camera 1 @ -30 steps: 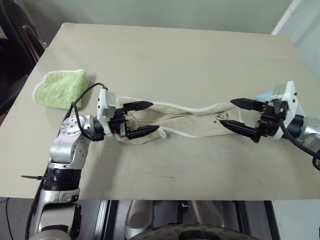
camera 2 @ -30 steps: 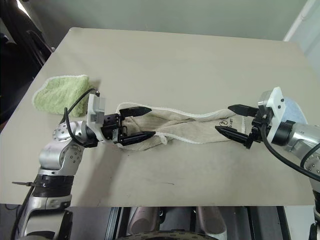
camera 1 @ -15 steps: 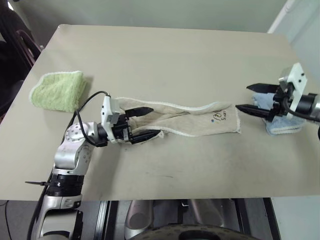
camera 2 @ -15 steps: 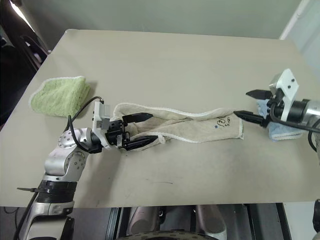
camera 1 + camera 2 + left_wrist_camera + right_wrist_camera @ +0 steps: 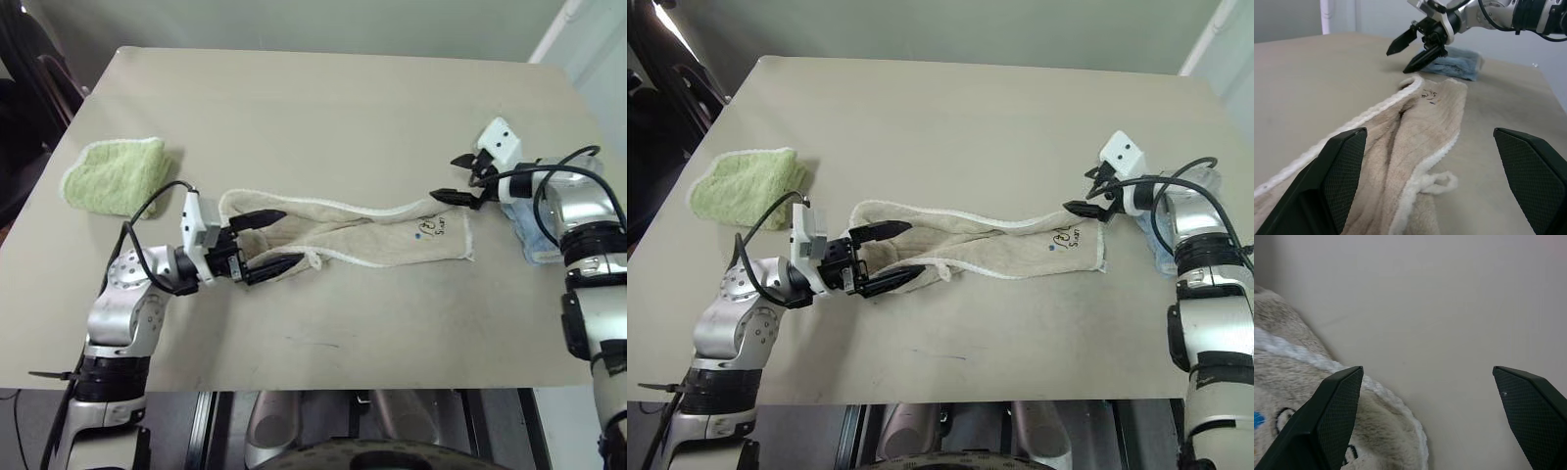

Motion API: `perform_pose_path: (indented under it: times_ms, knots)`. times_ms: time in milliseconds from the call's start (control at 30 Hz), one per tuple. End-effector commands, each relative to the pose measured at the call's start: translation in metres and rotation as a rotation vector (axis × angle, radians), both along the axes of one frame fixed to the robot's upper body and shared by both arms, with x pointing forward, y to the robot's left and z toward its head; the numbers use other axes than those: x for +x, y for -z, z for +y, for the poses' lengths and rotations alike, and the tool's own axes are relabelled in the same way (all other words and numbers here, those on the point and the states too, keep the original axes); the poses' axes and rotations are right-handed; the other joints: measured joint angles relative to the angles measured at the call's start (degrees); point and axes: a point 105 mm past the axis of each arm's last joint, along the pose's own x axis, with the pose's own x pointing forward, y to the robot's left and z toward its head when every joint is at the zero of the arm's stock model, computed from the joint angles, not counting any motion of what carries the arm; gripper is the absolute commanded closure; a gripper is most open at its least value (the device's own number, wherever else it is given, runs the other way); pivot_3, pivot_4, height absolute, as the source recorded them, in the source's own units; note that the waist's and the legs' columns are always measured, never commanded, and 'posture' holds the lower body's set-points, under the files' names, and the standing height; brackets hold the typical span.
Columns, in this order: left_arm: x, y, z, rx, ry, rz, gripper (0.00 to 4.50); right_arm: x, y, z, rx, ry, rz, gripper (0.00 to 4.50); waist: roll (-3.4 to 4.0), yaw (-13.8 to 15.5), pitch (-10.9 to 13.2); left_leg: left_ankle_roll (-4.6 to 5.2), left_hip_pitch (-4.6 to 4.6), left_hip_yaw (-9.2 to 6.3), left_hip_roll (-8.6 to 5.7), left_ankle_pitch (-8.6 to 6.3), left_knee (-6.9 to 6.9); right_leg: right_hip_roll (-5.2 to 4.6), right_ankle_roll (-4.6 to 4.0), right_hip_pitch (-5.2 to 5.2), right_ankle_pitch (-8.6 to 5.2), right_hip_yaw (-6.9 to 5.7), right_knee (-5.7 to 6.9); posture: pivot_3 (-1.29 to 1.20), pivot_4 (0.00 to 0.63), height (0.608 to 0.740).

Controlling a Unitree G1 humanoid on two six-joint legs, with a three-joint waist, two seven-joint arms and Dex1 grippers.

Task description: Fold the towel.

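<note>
Beige table (image 5: 323,108) bears cream towel (image 5: 362,235), bunched lengthwise, white-corded edges.

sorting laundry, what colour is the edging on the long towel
White cord edging on the beige towel, clearest in the left wrist view.

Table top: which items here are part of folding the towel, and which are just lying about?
Part of the job:
- beige towel, stretched out in a loose strip
- left gripper, open at its left end
- right gripper, open above its right end

Lying about:
- green folded towel
- light-blue folded towel
</note>
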Motion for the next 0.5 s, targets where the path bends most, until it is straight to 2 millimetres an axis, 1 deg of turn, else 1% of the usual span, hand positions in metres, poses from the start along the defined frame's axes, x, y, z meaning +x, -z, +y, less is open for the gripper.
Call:
perform_pose_path:
  times_ms: [33, 200, 367, 500]
  knots:
    - [-0.003, -0.013, 0.001, -0.003, 0.006, -0.053, 0.02, 0.002, -0.008, -0.003, -0.018, -0.009, -0.036, 0.00, 0.00, 0.01, 0.00, 0.00, 0.00, -0.01, 0.00, 0.00, 0.00, 0.00, -0.02, 0.01, -0.01, 0.00, 0.00, 0.00, 0.150, 0.697]
    - [-0.005, -0.011, 0.002, 0.004, 0.007, -0.049, 0.02, -0.003, -0.005, -0.003, -0.032, -0.058, -0.012, 0.00, 0.01, -0.18, 0.01, -0.02, 0.01, 0.00, 0.03, -0.01, -0.02, 0.00, -0.09, -0.01, 0.02, 0.00, 0.01, 0.00, 0.150, 0.697]
    - [-0.003, -0.014, 0.000, 0.003, 0.012, -0.057, 0.02, -0.007, 0.008, -0.006, -0.062, -0.059, 0.038, 0.00, 0.02, -0.23, 0.01, -0.03, 0.03, -0.01, 0.09, -0.01, -0.02, 0.00, -0.16, -0.01, 0.06, 0.00, 0.01, 0.00, 0.150, 0.697]
    - [-0.003, -0.015, 0.001, 0.003, 0.013, -0.059, 0.02, -0.010, 0.012, -0.006, -0.062, -0.068, 0.061, 0.00, 0.02, -0.25, 0.01, -0.04, 0.04, 0.00, 0.11, 0.00, -0.02, 0.00, -0.18, -0.01, 0.07, 0.00, 0.01, 0.00, 0.150, 0.697]
